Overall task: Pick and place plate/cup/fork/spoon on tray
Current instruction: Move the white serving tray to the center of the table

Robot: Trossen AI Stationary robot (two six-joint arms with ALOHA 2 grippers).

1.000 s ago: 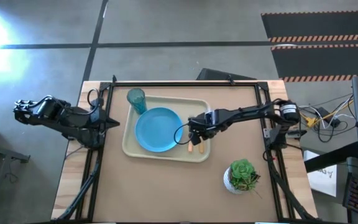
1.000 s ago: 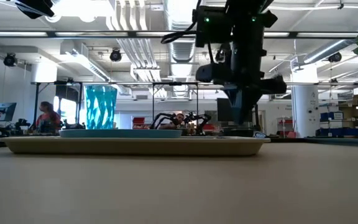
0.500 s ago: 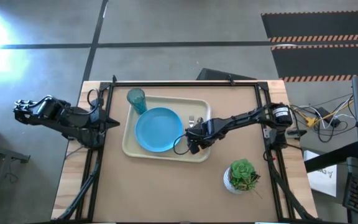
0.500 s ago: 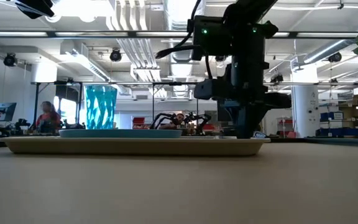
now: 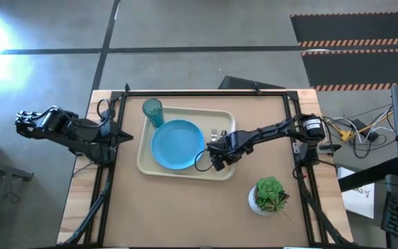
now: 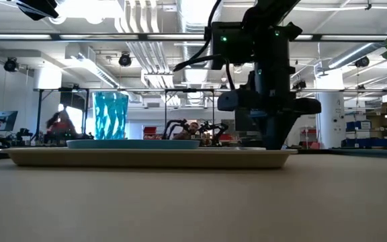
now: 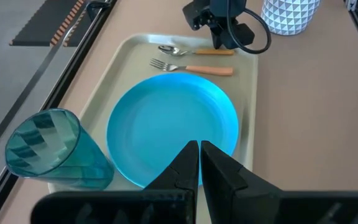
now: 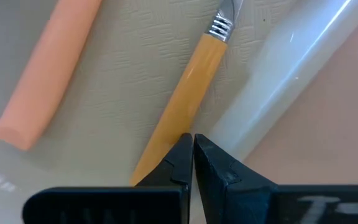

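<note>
**A:** What is the biggest thing you see?

**B:** The bench [image 5: 185,207]. It is brown and flat. On it lies the tray [image 5: 144,162], toward the far left side. The tray is cream, with a raised rim all around.

**A:** What is on the tray?

**B:** The plate [image 5: 177,144] is in the middle of it. It is round and sky blue. The cup [image 5: 152,111] stands upright in the far left corner of the tray, just beside the plate. The fork [image 7: 191,67] and the spoon [image 7: 194,51] lie side by side on the right part of the tray. The fork is next to the plate. The spoon is next to the tray's right rim. Both have orange handles.

**A:** Is there anything else on the bench?

**B:** A green plant in a white pot [image 5: 268,196]. It stands near the front right, apart from the tray.

**A:** Where are the arms?

**B:** The right arm reaches across from the right side. The right gripper [image 5: 216,159] is low over the near right corner of the tray, right above the end of the spoon's handle. Its two fingers are pressed together with no gap, and they hold nothing.

**A:** And the other one?

**B:** The left gripper [image 5: 25,124] waits above the left side of the bench. Its fingers [image 7: 219,171] are together too, and they hold nothing.
</note>
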